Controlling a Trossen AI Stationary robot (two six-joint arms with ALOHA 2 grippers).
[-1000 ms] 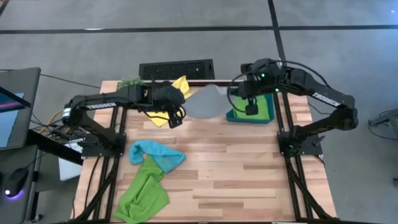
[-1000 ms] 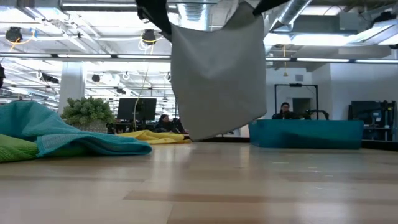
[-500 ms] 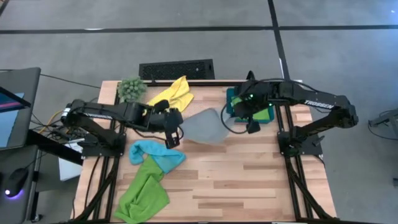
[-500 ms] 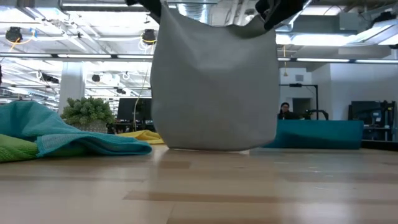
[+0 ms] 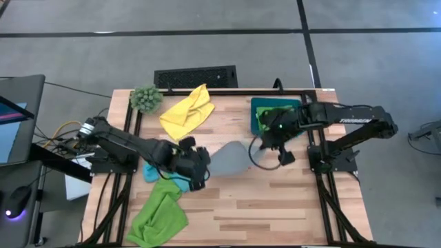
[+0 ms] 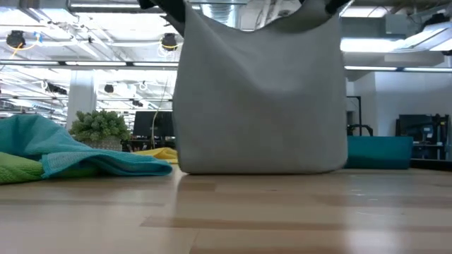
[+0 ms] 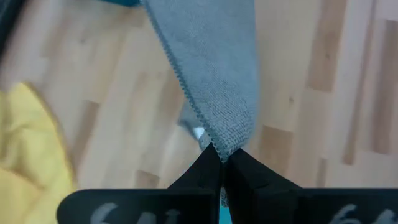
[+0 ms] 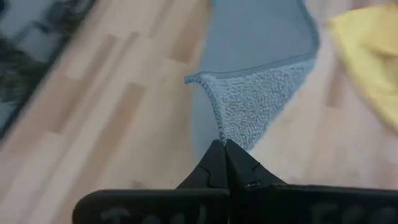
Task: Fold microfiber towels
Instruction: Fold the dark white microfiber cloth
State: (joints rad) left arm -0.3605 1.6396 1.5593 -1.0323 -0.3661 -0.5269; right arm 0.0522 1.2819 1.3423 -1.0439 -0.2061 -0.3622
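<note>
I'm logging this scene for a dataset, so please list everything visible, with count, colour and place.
grey towel: one, grey, mid-table, held up by two corners
yellow towel: one, yellow, far side
light blue towel: one, light blue, left side
lime green towel: one, lime green, near left
teal bin: one, dark teal with a green towel inside, far right
plant ball: one, green, far left corner
table: one, light wood
left gripper: shut on grey towel
right gripper: shut on grey towel

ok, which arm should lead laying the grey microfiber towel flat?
Neither clearly. Left gripper and right gripper each pinch a corner of the grey microfiber towel, which hangs between them, its bottom edge at the wooden table. Probably lower together.
</note>
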